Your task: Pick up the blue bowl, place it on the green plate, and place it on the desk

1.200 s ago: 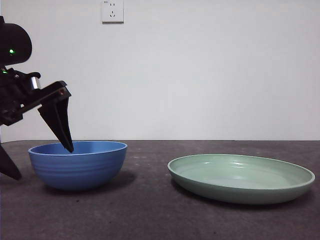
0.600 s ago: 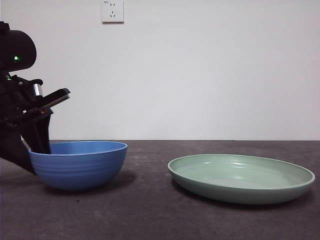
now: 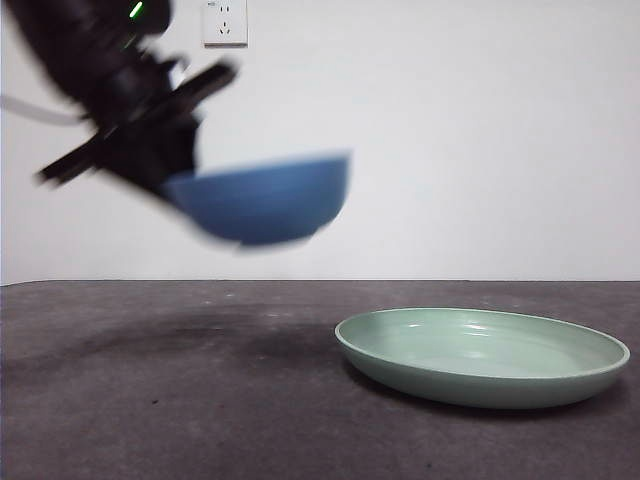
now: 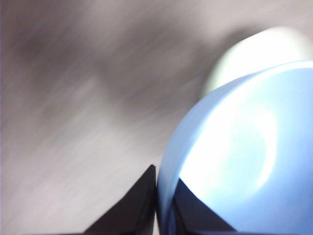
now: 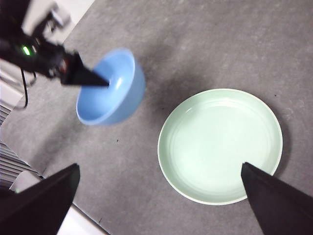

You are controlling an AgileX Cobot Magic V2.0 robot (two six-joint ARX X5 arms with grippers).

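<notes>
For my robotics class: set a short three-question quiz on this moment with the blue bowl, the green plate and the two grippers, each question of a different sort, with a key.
1. True or false: the blue bowl rests on the desk.
2. Which gripper holds the bowl? A left, B right, C neither.
3. Fill in: nothing lies in the green ____.

Key:
1. False; it hangs in the air.
2. A; the left gripper pinches its rim, while the right gripper waits open above the plate.
3. plate.

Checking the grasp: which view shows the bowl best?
The right wrist view: the whole bowl shows from above, its rim pinched by the left gripper. The front view shows it blurred in the air; the left wrist view shows only part, overexposed.
</notes>
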